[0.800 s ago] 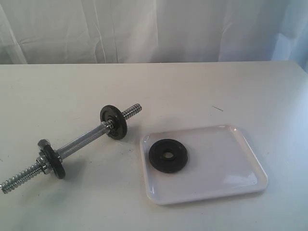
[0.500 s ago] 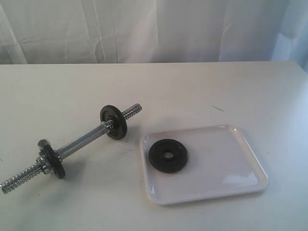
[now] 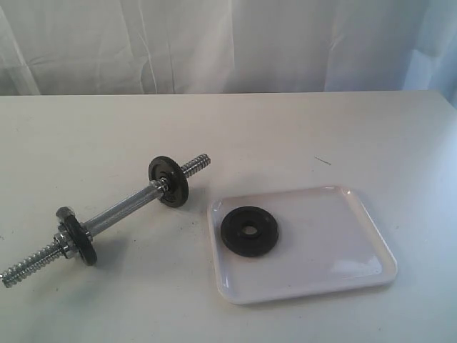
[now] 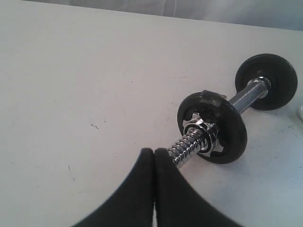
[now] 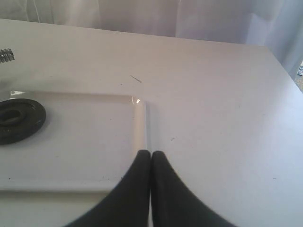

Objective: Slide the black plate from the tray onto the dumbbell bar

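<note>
black plate (image 3: 263,236) | flat on tray (image 3: 335,239) | apart from right gripper (image 5: 150,153)

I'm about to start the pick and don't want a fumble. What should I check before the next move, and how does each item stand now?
1. The black plate lies flat and uncovered on the tray: ok.
2. The right tool is open for the pick: not ok, shut and empty.
3. The left tool holds nothing: ok, shut and empty.
4. The dumbbell bar is steadied: not ok, it lies loose on the table, gripped by neither tool.
5. The bar's threaded end nearest the tray is bare: ok.
6. The plate's hole fits the thread: cannot tell.
</note>
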### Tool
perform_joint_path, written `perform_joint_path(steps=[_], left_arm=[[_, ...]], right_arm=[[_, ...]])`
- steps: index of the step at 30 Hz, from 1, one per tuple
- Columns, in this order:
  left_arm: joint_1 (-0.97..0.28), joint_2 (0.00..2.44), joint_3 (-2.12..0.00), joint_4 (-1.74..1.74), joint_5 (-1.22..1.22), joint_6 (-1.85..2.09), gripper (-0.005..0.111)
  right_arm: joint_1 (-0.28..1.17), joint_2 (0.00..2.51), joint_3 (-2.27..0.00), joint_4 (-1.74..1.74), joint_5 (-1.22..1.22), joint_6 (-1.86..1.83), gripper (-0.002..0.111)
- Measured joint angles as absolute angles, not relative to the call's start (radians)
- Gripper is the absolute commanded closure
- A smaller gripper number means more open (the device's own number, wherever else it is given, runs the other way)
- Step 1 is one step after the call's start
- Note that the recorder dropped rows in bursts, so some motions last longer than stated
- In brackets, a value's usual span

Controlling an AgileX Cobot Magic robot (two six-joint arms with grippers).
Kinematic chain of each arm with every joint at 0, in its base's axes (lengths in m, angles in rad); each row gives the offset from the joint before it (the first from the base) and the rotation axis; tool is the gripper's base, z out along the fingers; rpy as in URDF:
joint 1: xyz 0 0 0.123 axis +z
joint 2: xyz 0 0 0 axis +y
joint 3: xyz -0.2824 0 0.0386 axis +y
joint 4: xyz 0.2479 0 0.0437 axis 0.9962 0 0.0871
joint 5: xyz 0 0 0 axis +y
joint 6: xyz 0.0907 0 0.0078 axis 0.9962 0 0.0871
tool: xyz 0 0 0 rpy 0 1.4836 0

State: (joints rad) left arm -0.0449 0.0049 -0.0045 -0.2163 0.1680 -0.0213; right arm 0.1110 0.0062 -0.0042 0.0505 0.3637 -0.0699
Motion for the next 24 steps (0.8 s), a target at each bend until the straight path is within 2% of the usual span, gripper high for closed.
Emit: perform_joint_path(steps=[10,17,24], left_arm=[[-0.045,0.005,-0.005,-0.268,0.109,-0.038,0.107],[-0.045,0.005,-0.01,-0.272,0.076,-0.236,0.107],[-0.045,0.142,-0.289,-0.265,0.234,-0.118,0.107]], right_arm=[[0.111,0.006,-0.004,0.051,0.364,-0.07,0.108],[0.111,0.006,-0.004,0.051,0.364,-0.07,0.108],[0.111,0.006,-0.004,0.051,0.364,-0.07,0.108]])
